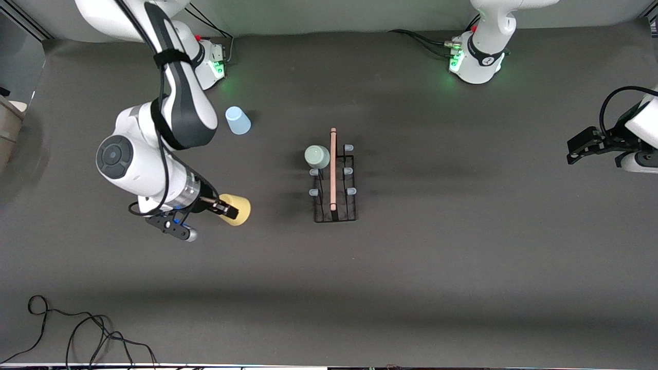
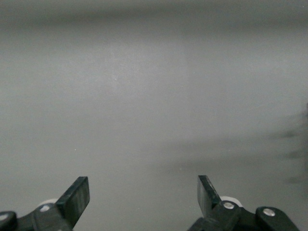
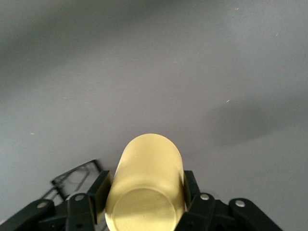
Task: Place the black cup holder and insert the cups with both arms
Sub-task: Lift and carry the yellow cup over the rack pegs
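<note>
The right gripper (image 1: 224,207) pinches the yellow cup (image 1: 237,209) between its fingers, well above the table (image 1: 462,282), toward the right arm's end. The black cup holder (image 1: 334,177) stands at mid-table, with the pale green cup (image 1: 317,156) inverted on the peg at its corner nearest the right arm's base. The light blue cup (image 1: 237,120) sits upside down near that base. The left gripper (image 1: 583,146) waits at the table edge at the left arm's end, fingers (image 2: 77,195) spread wide and empty.
</note>
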You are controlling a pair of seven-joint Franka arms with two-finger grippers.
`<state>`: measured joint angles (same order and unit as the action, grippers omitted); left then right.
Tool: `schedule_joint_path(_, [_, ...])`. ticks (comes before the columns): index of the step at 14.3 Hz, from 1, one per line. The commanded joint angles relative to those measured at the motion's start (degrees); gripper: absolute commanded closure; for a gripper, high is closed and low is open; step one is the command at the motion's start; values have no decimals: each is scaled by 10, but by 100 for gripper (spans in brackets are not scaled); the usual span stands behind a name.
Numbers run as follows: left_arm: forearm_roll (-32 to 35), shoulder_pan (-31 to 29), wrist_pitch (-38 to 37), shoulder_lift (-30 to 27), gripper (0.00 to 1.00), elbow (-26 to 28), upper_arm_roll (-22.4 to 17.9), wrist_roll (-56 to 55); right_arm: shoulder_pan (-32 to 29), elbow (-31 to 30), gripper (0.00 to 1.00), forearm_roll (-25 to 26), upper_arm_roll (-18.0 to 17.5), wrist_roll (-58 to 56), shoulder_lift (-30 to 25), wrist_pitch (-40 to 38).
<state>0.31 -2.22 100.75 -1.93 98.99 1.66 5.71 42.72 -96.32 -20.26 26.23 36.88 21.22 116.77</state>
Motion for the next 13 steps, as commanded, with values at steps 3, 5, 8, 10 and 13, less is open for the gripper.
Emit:
schedule_joint_path(3, [-6, -2, -6, 6, 0, -15, 0, -3, 59, 67, 100, -11, 1, 149, 31, -13])
schedule_joint_path(5, [-6, -2, -10, 6, 0, -15, 0, -3, 76, 101, 100, -5, 2, 203, 59, -13])
schedule_joint_path(8, [-6, -2, -11, 6, 0, -15, 0, -5, 96, 140, 100, -5, 1, 264, 95, -10])
schedule_joint_path(10, [-6, 0, -13, 7, 0, -14, 1, -11, 118, 160, 100, -5, 2, 297, 124, -7])
schedule_joint_path(13, [-6, 4, -9, 9, 0, -15, 1, -26, 133, 171, 100, -2, 2, 321, 151, 13])
